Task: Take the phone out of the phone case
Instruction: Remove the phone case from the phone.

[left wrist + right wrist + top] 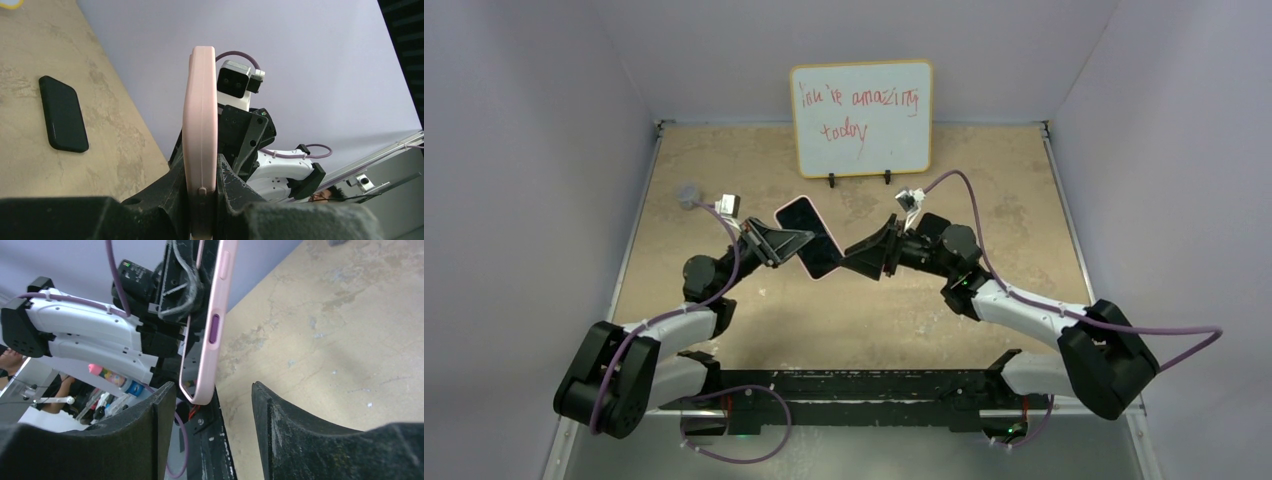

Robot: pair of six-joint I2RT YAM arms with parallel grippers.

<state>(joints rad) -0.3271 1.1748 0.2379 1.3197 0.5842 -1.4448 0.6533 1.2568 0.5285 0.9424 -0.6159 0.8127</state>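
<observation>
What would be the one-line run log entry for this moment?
left gripper: shut on pink case, held off the table | right gripper: open, fingers beside case corner | black slab: flat on table

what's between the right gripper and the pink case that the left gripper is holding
Nothing visible. The right gripper is open, and the pink case hangs edge-on with its end right at the gap between the fingers. The left gripper is shut on the case's other end.
</observation>
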